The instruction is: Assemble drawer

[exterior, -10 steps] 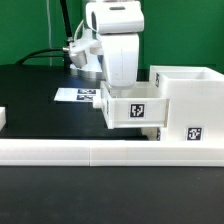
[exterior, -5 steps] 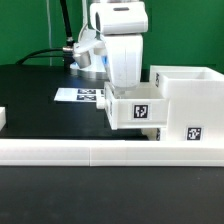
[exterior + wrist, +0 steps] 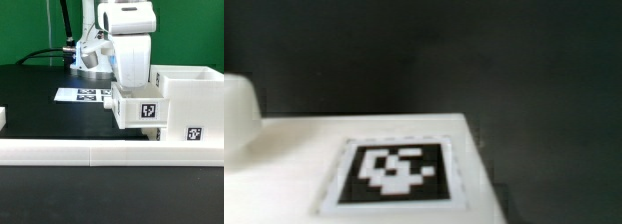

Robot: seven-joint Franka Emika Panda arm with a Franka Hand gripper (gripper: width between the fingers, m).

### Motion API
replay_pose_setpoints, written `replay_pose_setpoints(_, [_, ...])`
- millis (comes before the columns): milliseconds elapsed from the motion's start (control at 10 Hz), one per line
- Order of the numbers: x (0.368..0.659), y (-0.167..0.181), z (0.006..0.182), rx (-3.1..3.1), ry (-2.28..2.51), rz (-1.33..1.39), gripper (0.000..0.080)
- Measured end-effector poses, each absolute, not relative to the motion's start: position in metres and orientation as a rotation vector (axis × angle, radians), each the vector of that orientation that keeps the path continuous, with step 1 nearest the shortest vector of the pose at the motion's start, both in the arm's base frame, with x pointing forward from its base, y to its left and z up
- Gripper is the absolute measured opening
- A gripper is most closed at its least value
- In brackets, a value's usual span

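The drawer's tall white box (image 3: 192, 100) stands at the exterior view's right, with a square tag low on its front. A shallow white tray (image 3: 140, 110) with a square tag on its face hangs just left of the box, touching or nearly touching its side. My gripper (image 3: 133, 88) reaches down into the tray from above. Its fingers are hidden by the tray wall, and the tray travels with it. The wrist view shows a white tray surface (image 3: 295, 150) with a blurred tag (image 3: 395, 172) and a rounded white part (image 3: 239, 115) at one edge.
The long low white border rail (image 3: 90, 152) runs along the front of the black table. The marker board (image 3: 85, 95) lies flat behind the tray. A small white piece (image 3: 3, 118) sits at the exterior view's far left edge. Cables hang behind the arm.
My gripper and the tray with it have moved toward the exterior view's right, closer to the tall box. The box has not moved.
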State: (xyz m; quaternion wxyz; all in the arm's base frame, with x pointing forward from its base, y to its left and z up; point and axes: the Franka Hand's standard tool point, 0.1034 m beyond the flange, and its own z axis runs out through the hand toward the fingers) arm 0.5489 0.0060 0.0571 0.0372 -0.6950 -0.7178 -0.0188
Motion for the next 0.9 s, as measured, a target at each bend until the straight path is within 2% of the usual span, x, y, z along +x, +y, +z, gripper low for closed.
replay_pose_setpoints(600, [0.55,0.009,0.055,-2.128,-2.216,-0.067,0.0042])
replay_pose_setpoints(800, [0.552,0.006,0.06,-2.136,-2.216,-0.07,0.0341])
replay_pose_setpoints(900, [0.553,0.006,0.066,-2.138,-2.221,-0.068,0.0341])
